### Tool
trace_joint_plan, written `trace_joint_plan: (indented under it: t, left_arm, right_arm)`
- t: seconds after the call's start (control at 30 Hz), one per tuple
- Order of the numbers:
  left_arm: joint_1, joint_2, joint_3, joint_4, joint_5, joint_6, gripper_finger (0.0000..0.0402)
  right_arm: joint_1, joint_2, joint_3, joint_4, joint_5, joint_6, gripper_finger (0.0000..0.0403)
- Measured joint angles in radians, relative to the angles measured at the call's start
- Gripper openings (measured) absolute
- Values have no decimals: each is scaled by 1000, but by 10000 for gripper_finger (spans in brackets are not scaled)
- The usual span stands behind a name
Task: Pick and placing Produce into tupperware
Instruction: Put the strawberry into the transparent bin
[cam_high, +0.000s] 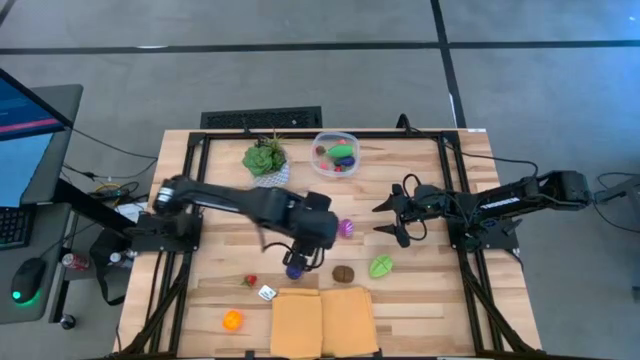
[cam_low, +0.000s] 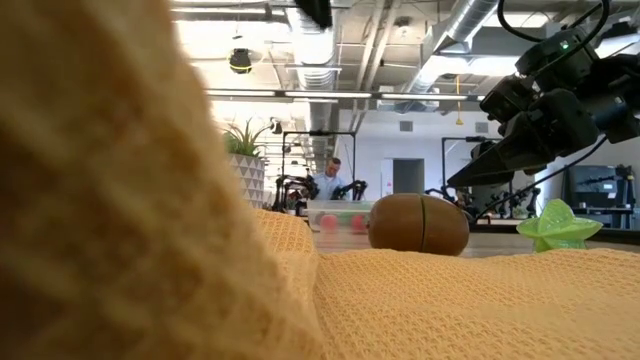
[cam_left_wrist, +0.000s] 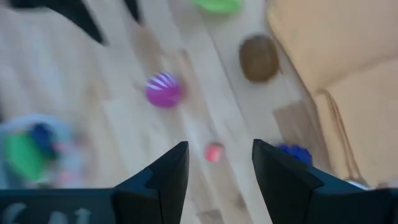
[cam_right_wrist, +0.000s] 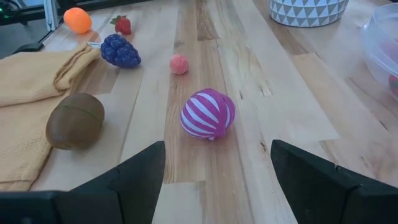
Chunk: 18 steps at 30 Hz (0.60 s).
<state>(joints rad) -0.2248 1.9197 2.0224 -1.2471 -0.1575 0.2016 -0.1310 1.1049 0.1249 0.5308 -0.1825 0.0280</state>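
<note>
At the table's near edge lies a yellow cloth (cam_high: 323, 322), a brown kiwi (cam_high: 343, 272) just beyond it. The left gripper (cam_high: 297, 262) hovers there, fingers apart, empty. Right gripper (cam_high: 392, 216) waits wide open. Far off, the tupperware (cam_high: 336, 153) holds several produce pieces. No legible writing
</note>
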Motion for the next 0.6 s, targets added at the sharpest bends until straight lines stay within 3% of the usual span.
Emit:
trace_joint_plan:
  t: [0.13,0.23,0.33,0.6]
  left_arm:
    - [-58,-110,-79,79,-130,-41,169]
    - [-96,-213,-213,167,-196,-77,169]
    - [-119,-335,-405,319,-248,-98,169]
    - [-124,-619,-944,775,-244,-166,169]
  right_arm:
    - [0,0,0,1,0,0,315]
    - [0,0,0,7,0,1,315]
    - [0,0,0,20,0,7,315]
    - [0,0,0,50,0,9,315]
